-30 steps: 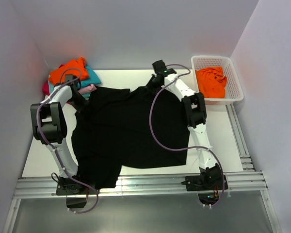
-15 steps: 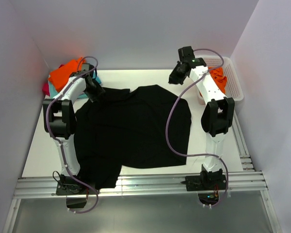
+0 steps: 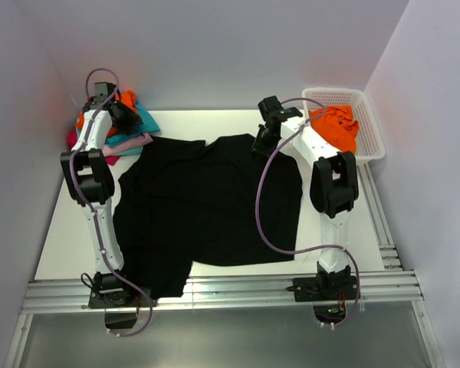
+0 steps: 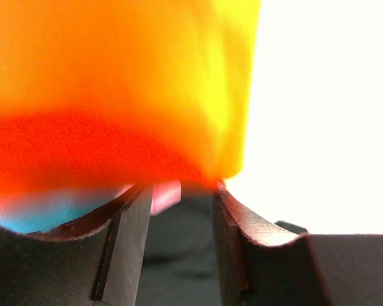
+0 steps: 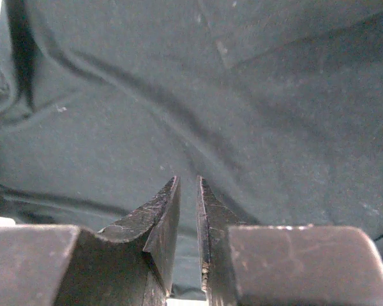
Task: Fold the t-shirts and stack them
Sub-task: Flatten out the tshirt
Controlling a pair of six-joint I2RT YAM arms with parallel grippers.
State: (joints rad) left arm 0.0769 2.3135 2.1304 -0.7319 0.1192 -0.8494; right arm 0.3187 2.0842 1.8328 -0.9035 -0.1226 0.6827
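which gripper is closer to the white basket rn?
Right. The right gripper is at the black t-shirt's far edge, a short way left of the white basket. The left gripper is across the table, over the stack of t-shirts.

Pale walls [image 3: 215, 46] enclose a brightly lit white table [image 3: 69, 238].

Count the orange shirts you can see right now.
2. One orange shirt tops the pile at the far left corner; the second orange shirt lies in the white basket at far right. More could be hidden underneath.
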